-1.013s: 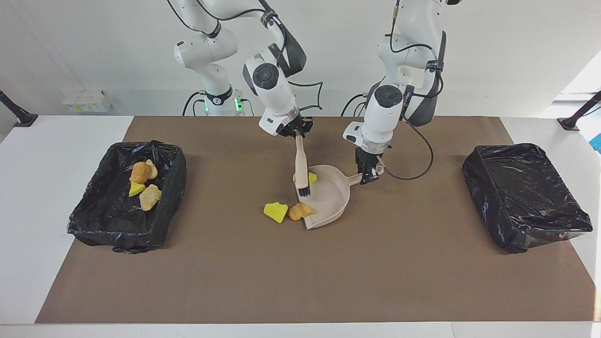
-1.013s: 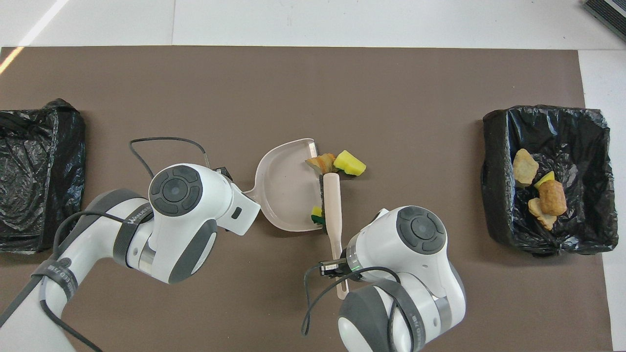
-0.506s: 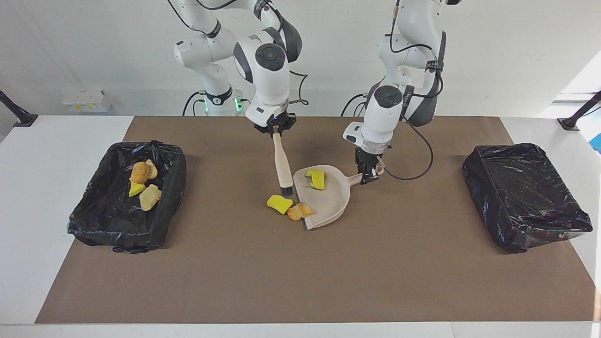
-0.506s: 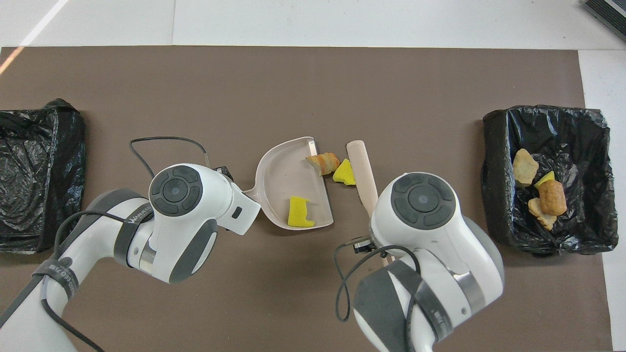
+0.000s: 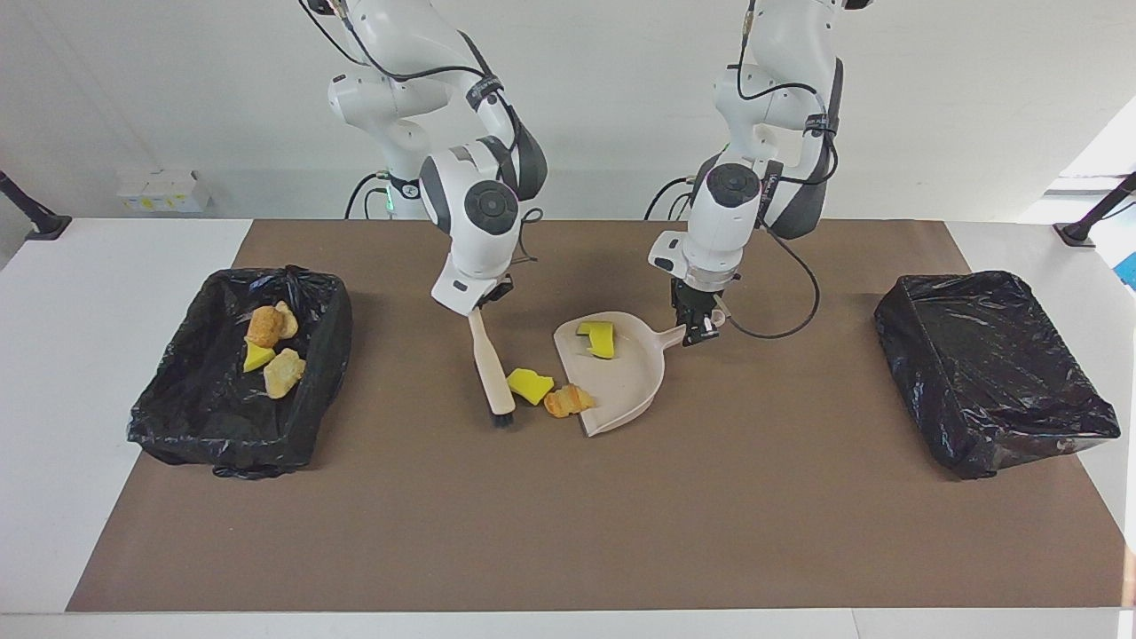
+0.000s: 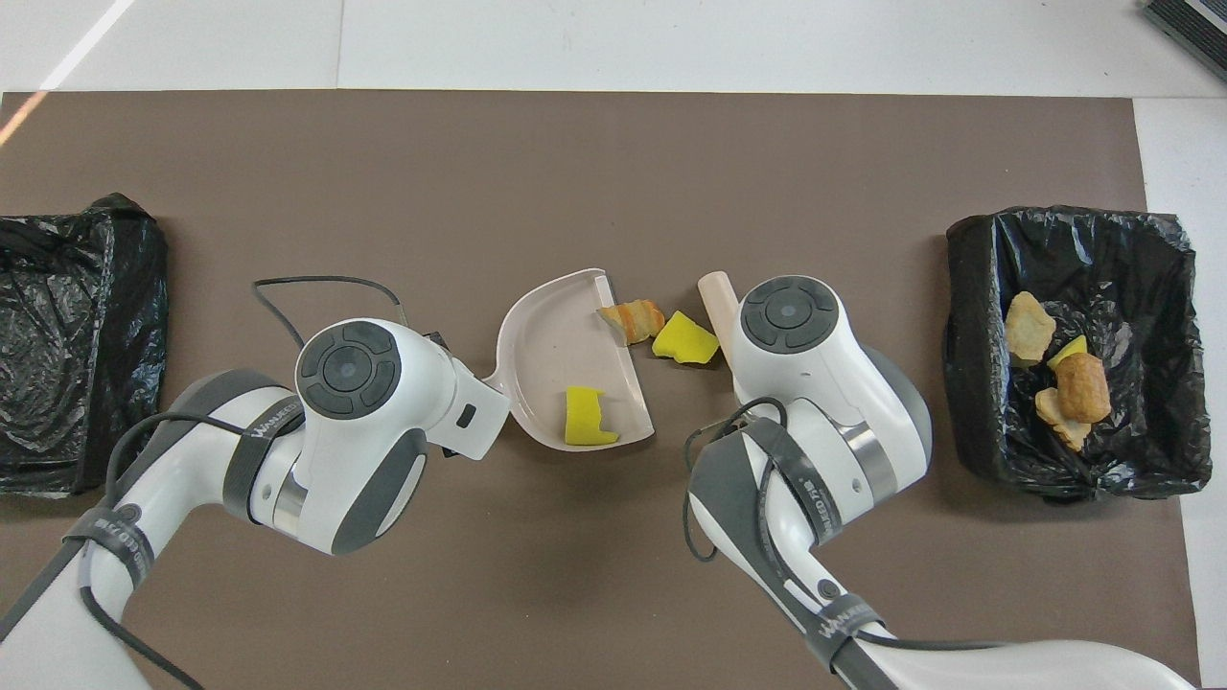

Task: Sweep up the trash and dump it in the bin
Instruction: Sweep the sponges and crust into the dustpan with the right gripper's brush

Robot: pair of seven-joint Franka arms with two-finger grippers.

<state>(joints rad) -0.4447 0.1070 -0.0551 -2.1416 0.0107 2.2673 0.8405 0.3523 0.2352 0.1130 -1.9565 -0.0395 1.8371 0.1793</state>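
The beige dustpan (image 5: 621, 377) (image 6: 551, 350) lies on the brown mat, with my left gripper (image 5: 699, 330) shut on its handle. One yellow sponge piece (image 5: 599, 338) (image 6: 587, 418) rests inside the pan. A golden-brown roll (image 5: 568, 400) (image 6: 635, 316) sits at the pan's lip, and another yellow sponge piece (image 5: 530, 385) (image 6: 685, 339) lies on the mat beside it. My right gripper (image 5: 480, 307) is shut on the beige brush (image 5: 491, 359) (image 6: 715, 290). Its dark bristles (image 5: 503, 415) reach down to the mat beside that loose sponge, on its side toward the right arm's end.
A black-lined bin (image 5: 324, 355) (image 6: 968, 287) at the right arm's end of the table holds several rolls and a sponge scrap (image 5: 257, 358). A second black-bagged bin (image 5: 994, 373) (image 6: 67, 326) stands at the left arm's end.
My right gripper carried the brush out of the dustpan, over the loose scraps, and down beside the sponge toward the right arm's end. One sponge piece stayed in the pan. The left gripper held still.
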